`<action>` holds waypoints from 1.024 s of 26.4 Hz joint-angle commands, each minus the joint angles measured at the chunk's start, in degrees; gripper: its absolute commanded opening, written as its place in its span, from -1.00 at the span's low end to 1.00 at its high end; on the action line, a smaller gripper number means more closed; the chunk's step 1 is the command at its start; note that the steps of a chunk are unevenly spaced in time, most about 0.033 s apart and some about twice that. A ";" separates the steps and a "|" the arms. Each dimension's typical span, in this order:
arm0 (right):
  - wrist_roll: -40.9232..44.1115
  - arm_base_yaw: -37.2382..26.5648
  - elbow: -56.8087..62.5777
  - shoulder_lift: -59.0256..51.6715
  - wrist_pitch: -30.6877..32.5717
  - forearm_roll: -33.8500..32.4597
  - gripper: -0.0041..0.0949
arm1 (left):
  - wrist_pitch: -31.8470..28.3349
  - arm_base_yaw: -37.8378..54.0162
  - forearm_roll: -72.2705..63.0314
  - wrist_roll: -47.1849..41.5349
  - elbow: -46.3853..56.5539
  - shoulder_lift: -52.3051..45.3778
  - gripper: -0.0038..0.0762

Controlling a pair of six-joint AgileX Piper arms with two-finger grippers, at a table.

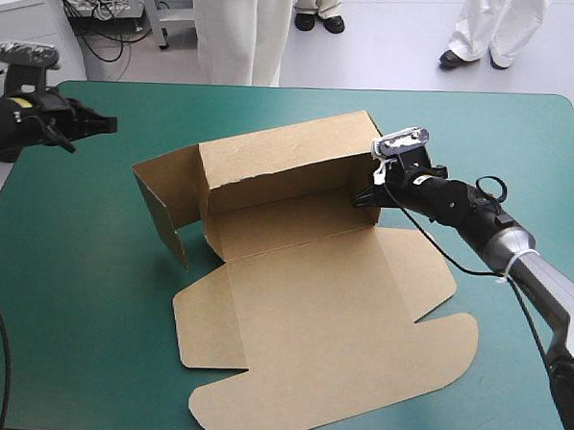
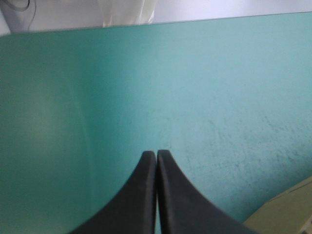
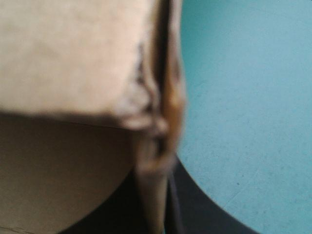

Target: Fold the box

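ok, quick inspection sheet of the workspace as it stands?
surface: teal-green cover, with the box lying mid-table.
job's things: box, brown board; far wall and both ends raised, the front panel flat on the cover.
clutter: nothing seen.
grippers: right gripper shut on the box at the raised wall's right end; left gripper shut, holding nothing, near the table's left edge, apart from the box.
cables: black ones along the right arm and at the table's left edge, a tangle beyond the table at far left.
surroundings: people standing beyond the table's far edge.
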 commanded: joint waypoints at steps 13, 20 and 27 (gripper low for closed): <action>0.67 -0.32 -2.44 -2.44 -0.80 1.10 -0.96 | -10.01 16.75 -16.22 0.35 21.46 -2.35 -0.93; 21.74 -3.34 -10.69 -2.44 12.69 -14.68 -0.92 | -11.68 16.75 -17.13 0.89 23.13 -2.24 -0.94; 37.76 -3.59 -25.80 -2.44 33.87 -27.51 -0.92 | -11.80 16.75 -17.13 0.89 23.13 -2.24 -0.95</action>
